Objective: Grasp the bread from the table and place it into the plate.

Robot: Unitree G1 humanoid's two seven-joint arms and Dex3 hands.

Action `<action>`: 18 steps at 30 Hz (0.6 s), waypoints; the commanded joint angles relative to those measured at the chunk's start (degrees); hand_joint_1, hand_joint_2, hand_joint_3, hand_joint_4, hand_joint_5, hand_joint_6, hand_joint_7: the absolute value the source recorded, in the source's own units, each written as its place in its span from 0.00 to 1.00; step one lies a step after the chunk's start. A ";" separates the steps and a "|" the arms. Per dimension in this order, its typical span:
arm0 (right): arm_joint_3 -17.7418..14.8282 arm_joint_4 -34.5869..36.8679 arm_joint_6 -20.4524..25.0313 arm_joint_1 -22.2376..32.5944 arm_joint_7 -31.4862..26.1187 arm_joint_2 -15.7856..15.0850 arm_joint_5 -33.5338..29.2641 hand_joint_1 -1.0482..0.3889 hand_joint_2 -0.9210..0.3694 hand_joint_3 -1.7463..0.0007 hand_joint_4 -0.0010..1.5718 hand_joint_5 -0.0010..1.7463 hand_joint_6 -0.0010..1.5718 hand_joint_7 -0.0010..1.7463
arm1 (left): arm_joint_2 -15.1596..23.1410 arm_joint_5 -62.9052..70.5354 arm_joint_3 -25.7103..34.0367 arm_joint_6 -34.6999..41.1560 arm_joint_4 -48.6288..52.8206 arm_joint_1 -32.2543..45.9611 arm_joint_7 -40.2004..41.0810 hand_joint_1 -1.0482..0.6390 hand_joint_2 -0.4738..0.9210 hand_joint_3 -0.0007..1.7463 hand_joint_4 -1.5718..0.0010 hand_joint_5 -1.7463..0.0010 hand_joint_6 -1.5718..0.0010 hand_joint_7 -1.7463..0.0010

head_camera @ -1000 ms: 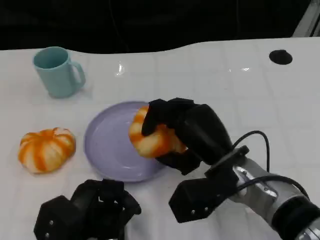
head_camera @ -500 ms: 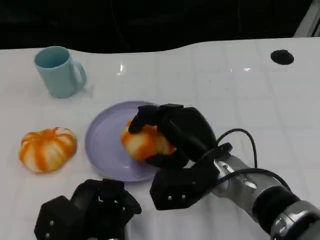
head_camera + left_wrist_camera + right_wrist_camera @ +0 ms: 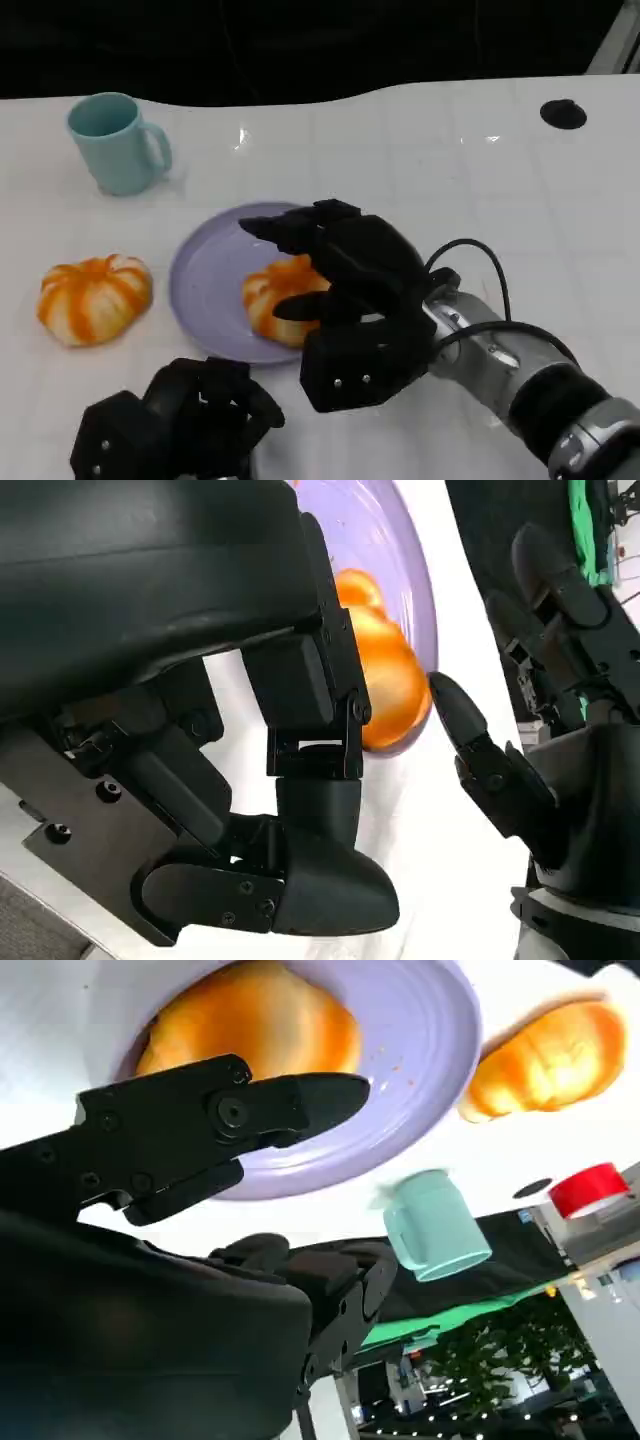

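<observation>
Listing from left to right across the white table (image 3: 420, 150): a second bread roll (image 3: 93, 297), orange with pale stripes, sits at the left, well apart from the plate and untouched, so it plays no part in the present placement; a teal mug (image 3: 115, 142) stands upright at the far left with its handle turned to the right, well out of the arms' working area. The left hand (image 3: 175, 425) rests at the near left edge with its fingers curled in on nothing, apparently parked so that it stays out of the other arm's way. The lavender plate (image 3: 205, 275) lies flat at the centre, and the bread (image 3: 278, 300) sits on its right half, nearer the rim than the middle, probably because it was brought in from the right. The right hand (image 3: 340, 285) hangs just above and to the right of the bread with its fingers spread wide and nothing between them; the right wrist view shows one finger (image 3: 290, 1100) stretched out clear of the roll, which suggests that the release is complete. A small black disc (image 3: 562, 113) lies at the far right.
</observation>
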 commanded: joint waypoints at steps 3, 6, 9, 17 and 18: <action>-0.62 -6.38 0.37 3.35 2.35 -2.33 1.52 0.24 0.00 0.87 0.01 0.19 0.13 0.00 | 0.56 -0.09 0.30 -0.09 -0.17 0.42 0.49 0.00 0.71 0.42 0.00 0.36 0.12 0.58; -0.77 -10.27 0.06 5.36 2.80 -4.04 1.49 0.24 0.00 0.85 0.02 0.20 0.14 0.00 | 0.46 -0.08 0.25 0.68 -0.78 0.56 0.69 0.00 0.70 0.43 0.00 0.36 0.12 0.58; -1.38 -14.56 -0.64 7.95 3.47 -6.02 2.21 0.25 0.00 0.85 0.03 0.23 0.15 0.01 | 0.65 0.35 0.14 -0.27 -0.42 0.44 0.69 0.00 0.70 0.43 0.01 0.36 0.13 0.57; -4.79 -27.30 -2.88 17.04 9.89 -12.44 7.84 0.30 0.00 0.85 0.02 0.30 0.17 0.02 | 1.05 0.72 -0.12 -3.39 1.10 0.08 0.04 0.00 0.78 0.31 0.01 0.36 0.16 0.53; -5.44 -28.85 -3.41 18.41 10.74 -13.20 9.01 0.30 0.00 0.85 0.02 0.30 0.18 0.02 | 0.92 0.44 -0.01 -3.93 1.36 0.04 0.00 0.00 0.79 0.29 0.01 0.36 0.16 0.53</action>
